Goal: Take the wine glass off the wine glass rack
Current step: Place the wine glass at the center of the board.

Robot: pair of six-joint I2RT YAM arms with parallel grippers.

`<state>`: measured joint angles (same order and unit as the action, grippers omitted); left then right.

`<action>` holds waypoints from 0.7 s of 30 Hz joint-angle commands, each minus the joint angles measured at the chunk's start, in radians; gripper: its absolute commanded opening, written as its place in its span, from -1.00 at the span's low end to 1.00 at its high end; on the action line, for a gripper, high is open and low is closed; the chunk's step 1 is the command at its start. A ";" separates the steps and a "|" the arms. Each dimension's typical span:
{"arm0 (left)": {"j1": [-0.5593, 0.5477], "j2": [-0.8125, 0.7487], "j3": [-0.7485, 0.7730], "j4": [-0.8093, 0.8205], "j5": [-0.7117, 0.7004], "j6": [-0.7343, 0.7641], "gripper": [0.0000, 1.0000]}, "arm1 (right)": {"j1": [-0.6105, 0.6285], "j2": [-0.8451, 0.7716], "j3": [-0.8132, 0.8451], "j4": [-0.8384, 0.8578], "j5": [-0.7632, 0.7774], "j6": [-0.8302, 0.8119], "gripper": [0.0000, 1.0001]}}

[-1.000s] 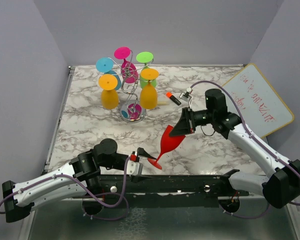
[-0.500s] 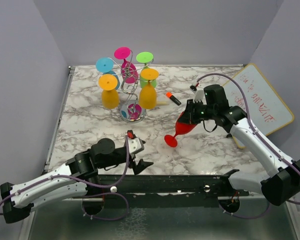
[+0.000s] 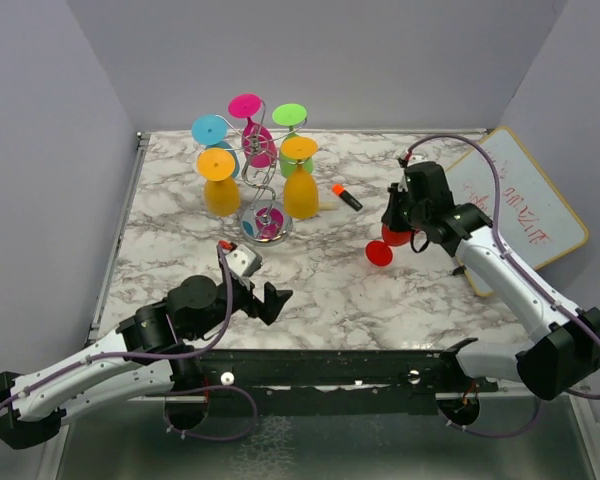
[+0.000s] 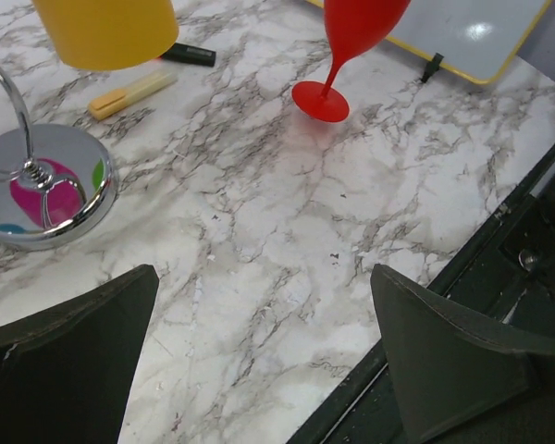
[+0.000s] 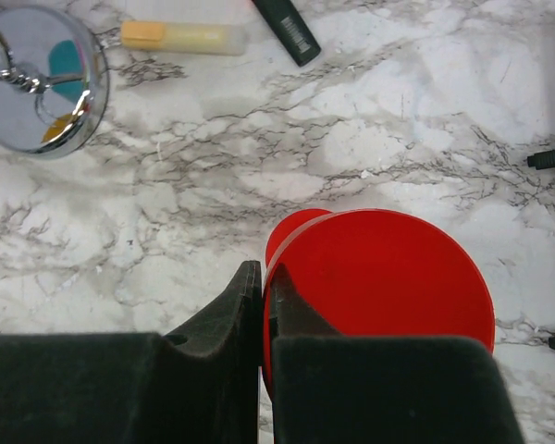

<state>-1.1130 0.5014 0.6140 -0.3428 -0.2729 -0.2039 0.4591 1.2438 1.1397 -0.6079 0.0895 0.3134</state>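
The chrome wine glass rack [image 3: 263,190] stands at the back of the table with several coloured glasses hanging upside down on it. Its mirror base shows in the left wrist view [image 4: 46,199] and the right wrist view [image 5: 42,79]. My right gripper [image 3: 400,222] is shut on the rim of a red wine glass [image 3: 383,247], one finger inside the bowl [image 5: 379,277]. The glass is nearly upright, with its foot [image 4: 320,100] a little above the table, right of the rack. My left gripper [image 3: 255,295] is open and empty over the near middle of the table [image 4: 264,277].
A white board with a yellow frame [image 3: 515,200] leans at the right edge. A black and orange marker [image 3: 346,196] and a yellow highlighter [image 4: 132,94] lie between the rack and the red glass. A dark rail runs along the table's near edge [image 3: 380,365].
My right gripper carried the red glass to the right and farther back, turning it from steeply tilted to nearly upright. My left gripper let go of its foot and moved left and farther from the near edge.
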 commanded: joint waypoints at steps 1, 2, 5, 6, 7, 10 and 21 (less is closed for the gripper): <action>0.001 0.017 0.043 -0.099 -0.119 -0.071 0.98 | 0.004 0.096 0.045 0.057 0.108 0.015 -0.99; 0.001 0.021 0.050 -0.112 -0.120 -0.066 0.98 | 0.004 0.123 0.069 0.048 0.121 0.006 -0.99; 0.002 0.010 0.052 -0.125 -0.164 -0.066 0.98 | 0.004 0.197 0.134 0.038 0.121 -0.021 -0.99; 0.002 -0.001 0.050 -0.124 -0.173 -0.066 0.98 | 0.003 0.217 0.147 0.047 0.116 -0.029 -0.99; 0.002 -0.014 0.047 -0.125 -0.182 -0.067 0.98 | 0.004 0.236 0.156 0.055 0.117 -0.032 -0.99; 0.005 -0.067 0.036 -0.126 -0.207 -0.074 0.98 | 0.004 0.314 0.208 0.047 0.126 -0.037 -0.99; 0.008 -0.268 -0.004 -0.137 -0.325 -0.104 0.98 | 0.004 0.518 0.324 0.048 0.142 -0.086 -0.99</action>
<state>-1.1072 0.2577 0.6312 -0.4587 -0.5251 -0.2848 0.4591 1.7058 1.4353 -0.5636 0.1921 0.2577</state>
